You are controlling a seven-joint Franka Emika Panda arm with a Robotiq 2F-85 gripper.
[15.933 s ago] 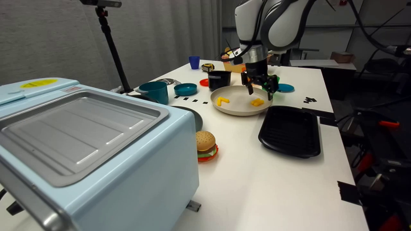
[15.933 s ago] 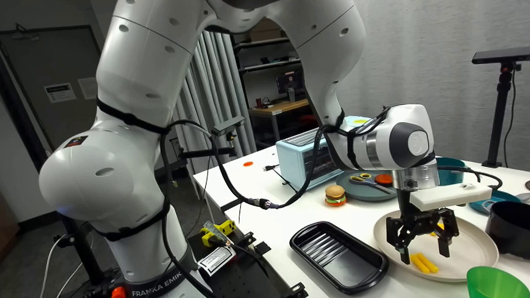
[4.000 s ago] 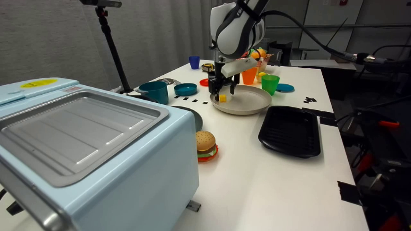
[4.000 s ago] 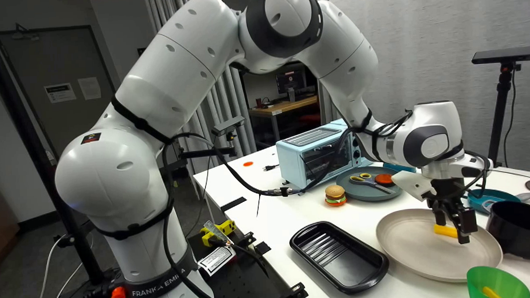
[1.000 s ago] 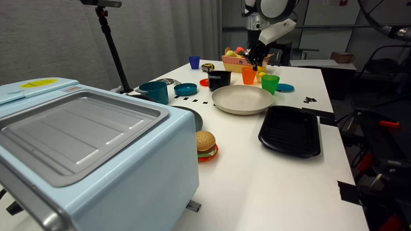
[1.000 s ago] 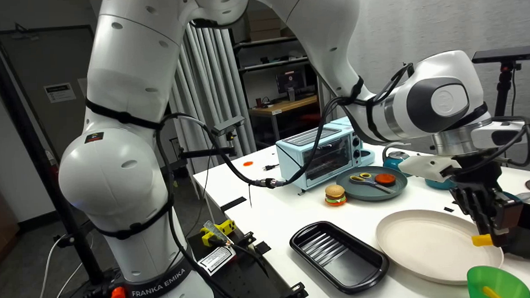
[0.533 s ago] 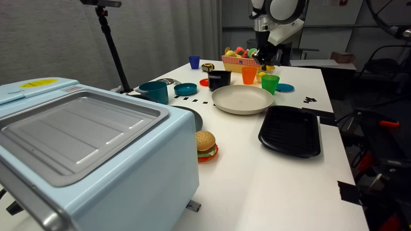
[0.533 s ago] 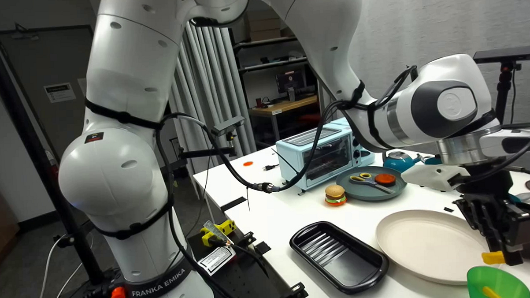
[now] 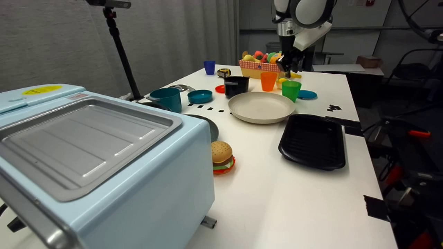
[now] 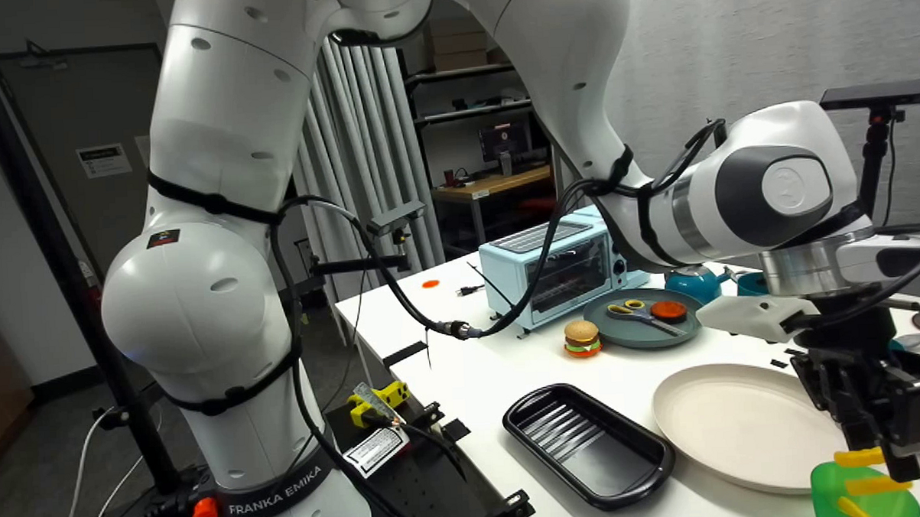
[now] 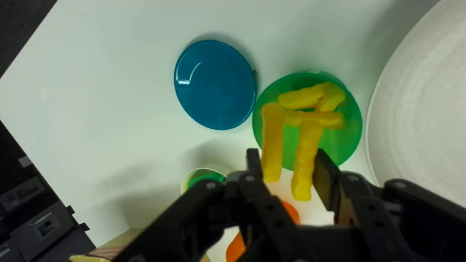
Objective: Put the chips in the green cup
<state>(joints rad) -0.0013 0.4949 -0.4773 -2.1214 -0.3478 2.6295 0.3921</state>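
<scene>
Two chips, apart, between the spread jaws of my claw — I count three more in the green cup below.

A white robot arm lettered "FRANKA EMIKA" reaches over a white tabletop in what appears to be a robotics lab. Cables are strapped along the arm, a bar-shaped camera tops a black pole at the tabletop's edge, and patches of black tape dot the surface. A light blue toaster oven, a black pot, a toy burger and a basket of play fruit lend the setup a mock-kitchen look. In the background of an exterior view are a pleated curtain, shelves stacked with brown boxes, a computer monitor and a gray door bearing a printed notice.
</scene>
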